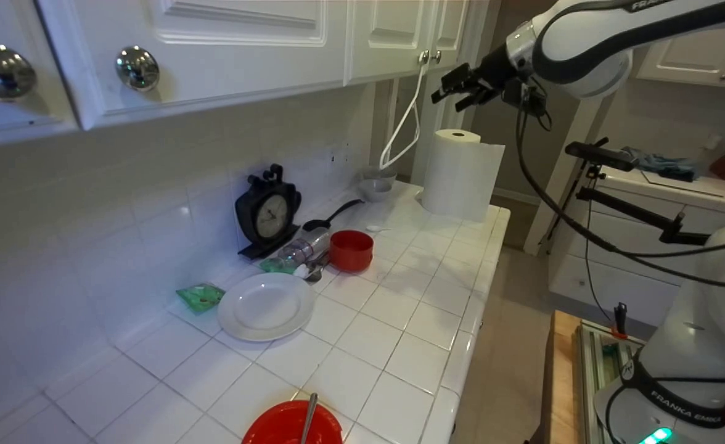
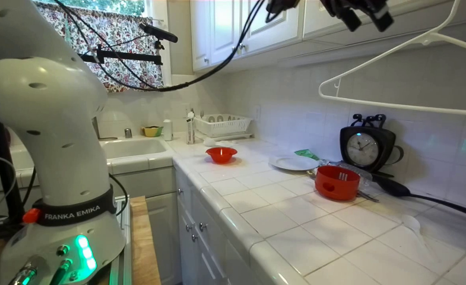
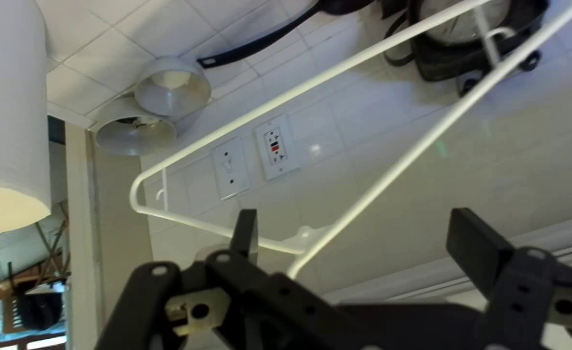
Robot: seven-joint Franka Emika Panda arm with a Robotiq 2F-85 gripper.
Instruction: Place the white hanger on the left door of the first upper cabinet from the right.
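The white hanger (image 1: pixel 413 105) hangs below the knob of the left door (image 1: pixel 390 31), with its top at that knob. The left door belongs to the first upper cabinet from the right (image 1: pixel 450 28). The hanger also shows in an exterior view (image 2: pixel 403 106) and in the wrist view (image 3: pixel 393 176), where its hook is hidden behind a finger. My gripper (image 1: pixel 449 101) is open and empty, just in front of the doors and beside the hanger's upper part. The gripper also shows in an exterior view (image 2: pixel 367 23) and in the wrist view (image 3: pixel 356 236).
Below stand a paper towel roll (image 1: pixel 458 176), clear bowls (image 1: pixel 376 185), a black clock-faced scale (image 1: pixel 268 213), a red pot (image 1: pixel 351 251) and a white plate (image 1: pixel 266 307). Knobbed cabinet doors (image 1: pixel 245 68) run along the wall. A red bowl (image 2: pixel 221 154) sits farther along the counter.
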